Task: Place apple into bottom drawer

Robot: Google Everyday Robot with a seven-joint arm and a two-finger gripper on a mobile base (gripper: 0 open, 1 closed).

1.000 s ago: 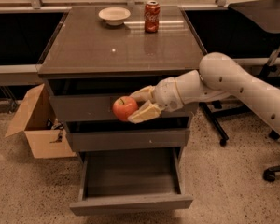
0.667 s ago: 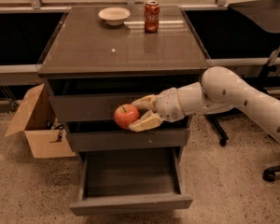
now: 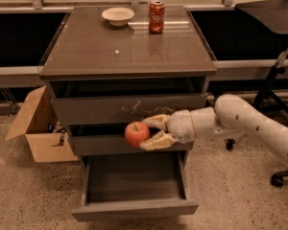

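Stock as I read it from my station, 1 camera view.

1. Hand (image 3: pixel 146 134): at the end of the white arm (image 3: pixel 249 123), which reaches in from the right. I see it clenched on the apple, with 1 pale finger (image 3: pixel 156 120) over the fruit and 1 under it. It hangs in front of the cabinet, level with the middle drawer.
2. Apple (image 3: pixel 137 133): red with a yellowish patch and the stem up. It is held in the air in front of the middle drawer's face, above the open tray below and not inside it.
3. Bottom drawer (image 3: pixel 134 208): pulled out toward the camera, a shallow grey tray with a plain front panel.
4. Middle drawer (image 3: pixel 101 145): plain grey front, pulled out a little.
5. Top drawer (image 3: pixel 86 110): grey front with pale scratches near its centre.
6. Surface (image 3: pixel 125 51): brown cabinet top, glossy.
7. Bowl (image 3: pixel 118 16): pale and shallow, at the back of the surface.
8. Coca-Cola can (image 3: pixel 156 17): red, upright, just right of the bowl.
9. Cardboard box (image 3: pixel 36 128): open, on the floor to the left of the cabinet.
10. Office chair (image 3: pixel 273 13): dark, at the right edge of the view.
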